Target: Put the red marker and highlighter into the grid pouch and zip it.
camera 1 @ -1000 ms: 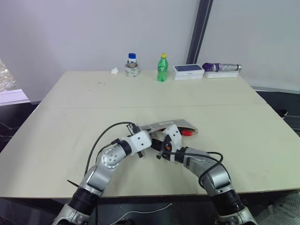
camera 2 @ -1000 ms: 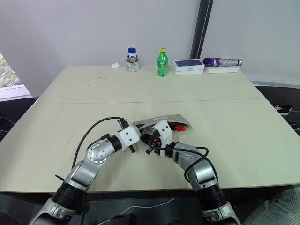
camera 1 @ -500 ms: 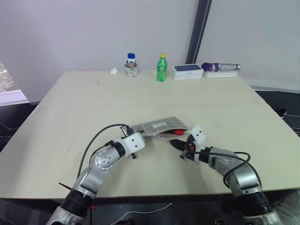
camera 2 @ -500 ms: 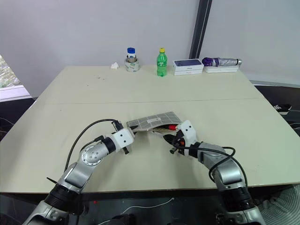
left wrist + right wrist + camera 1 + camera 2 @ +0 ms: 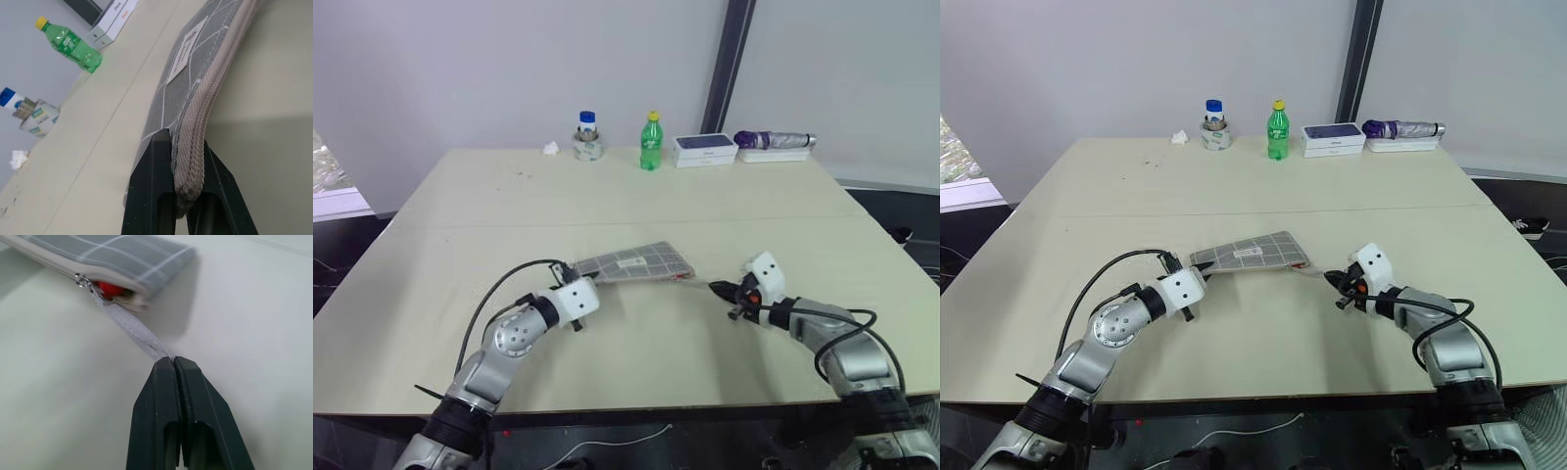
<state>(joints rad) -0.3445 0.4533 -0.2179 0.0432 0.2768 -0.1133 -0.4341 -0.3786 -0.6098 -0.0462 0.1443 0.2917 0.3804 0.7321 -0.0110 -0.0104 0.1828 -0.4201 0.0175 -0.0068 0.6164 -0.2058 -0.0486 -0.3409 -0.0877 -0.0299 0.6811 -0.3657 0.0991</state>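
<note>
Since a second ago the right claw (image 5: 174,363) has been carried well out toward 3 o'clock, away from the left claw (image 5: 180,147), and the zipper has been drawn nearly the whole length of the grid pouch (image 5: 631,263). The pouch is held stretched just above the tabletop (image 5: 636,186), its 9 o'clock end clamped between the left claw's black fingers (image 5: 155,161), while the right claw is pressed together on the pale pull tab (image 5: 132,328). A last gap is left at the 3 o'clock corner, where the red marker (image 5: 108,289) is seen as a spot of red behind the slider; the highlighter cannot be made out and is judged to be inside. The pull should be kept in line with the zipper teeth (image 5: 205,112), the left grip held firm as counter-tension, and the red end watched so that it is not caught.
</note>
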